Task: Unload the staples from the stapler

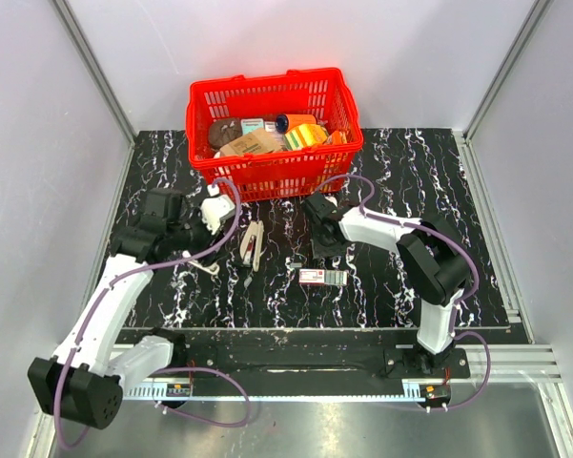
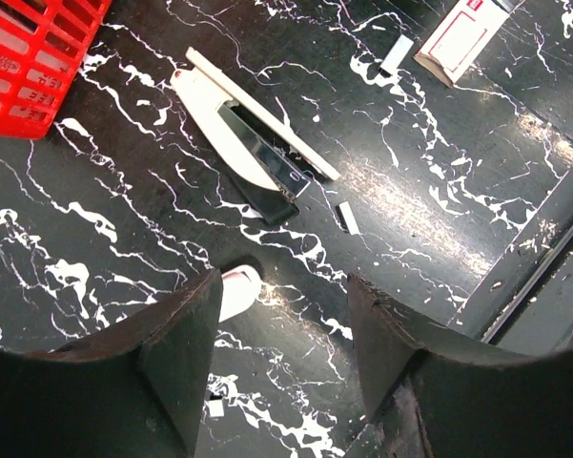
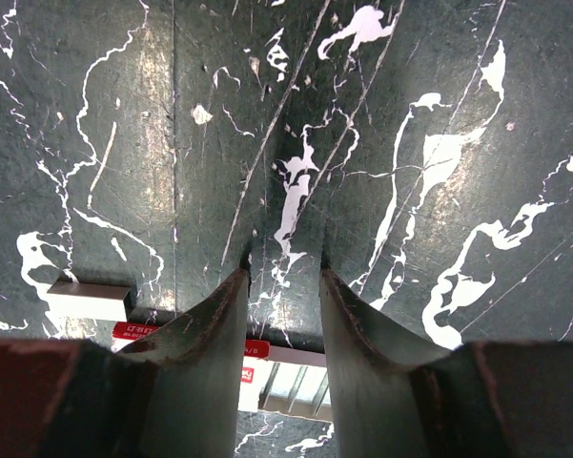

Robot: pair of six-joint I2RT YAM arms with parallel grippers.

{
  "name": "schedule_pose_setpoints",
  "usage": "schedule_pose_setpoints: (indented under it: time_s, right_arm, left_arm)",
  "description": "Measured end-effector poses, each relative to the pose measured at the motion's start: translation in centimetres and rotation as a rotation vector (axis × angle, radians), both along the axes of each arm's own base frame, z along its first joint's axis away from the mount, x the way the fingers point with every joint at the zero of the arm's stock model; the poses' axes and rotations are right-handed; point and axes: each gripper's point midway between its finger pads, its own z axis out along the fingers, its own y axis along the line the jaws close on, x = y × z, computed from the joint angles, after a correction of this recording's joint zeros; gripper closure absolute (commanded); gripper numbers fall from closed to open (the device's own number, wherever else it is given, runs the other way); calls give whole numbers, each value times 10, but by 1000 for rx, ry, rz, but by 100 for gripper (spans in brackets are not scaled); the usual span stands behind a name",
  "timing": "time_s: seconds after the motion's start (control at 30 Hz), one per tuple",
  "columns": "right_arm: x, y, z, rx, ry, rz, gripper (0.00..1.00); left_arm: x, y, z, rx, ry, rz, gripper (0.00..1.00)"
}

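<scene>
I find the red plastic mesh basket [image 1: 267, 176] walling off the far side of the slim cream-white hinged stapler [image 1: 252, 244]. On its near side the black marbled tabletop [image 1: 381, 305] lies open, save a flat red-and-white rectangular box [image 1: 322, 277] to the right.

Cream stapler [image 1: 252, 245] lies splayed open; red basket [image 1: 276, 176] at its twelve o'clock; red-and-white box [image 1: 322, 277] at its four o'clock.

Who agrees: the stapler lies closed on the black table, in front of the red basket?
Not quite. The stapler lies open, its two arms spread from the hinge; the left wrist view shows it. The rest holds: it is on the black table, in front of the red basket.
</scene>
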Motion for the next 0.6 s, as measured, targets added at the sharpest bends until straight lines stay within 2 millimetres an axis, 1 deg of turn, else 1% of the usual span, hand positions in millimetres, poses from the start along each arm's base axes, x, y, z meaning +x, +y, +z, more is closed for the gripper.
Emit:
schedule_pose_setpoints:
  time_s: [0.3,0.47,0.5,0.53,0.6]
  right_arm:
    - [-2,1,0,14,-1,-17,57]
    - [-14,7,0,35,-15,-18,58]
    - [-16,9,1,45,-24,-19,58]
    - [-20,11,1,55,-31,-21,57]
    - [-29,13,2,75,-43,-23,58]
  left_arm:
    - [-18,17,16,11,-71,48,36]
    - [-26,26,22,26,-106,81,35]
    - [-26,27,23,27,-110,89,25]
    - [-27,28,24,28,-113,96,21]
    - [-28,31,25,30,-117,112,20]
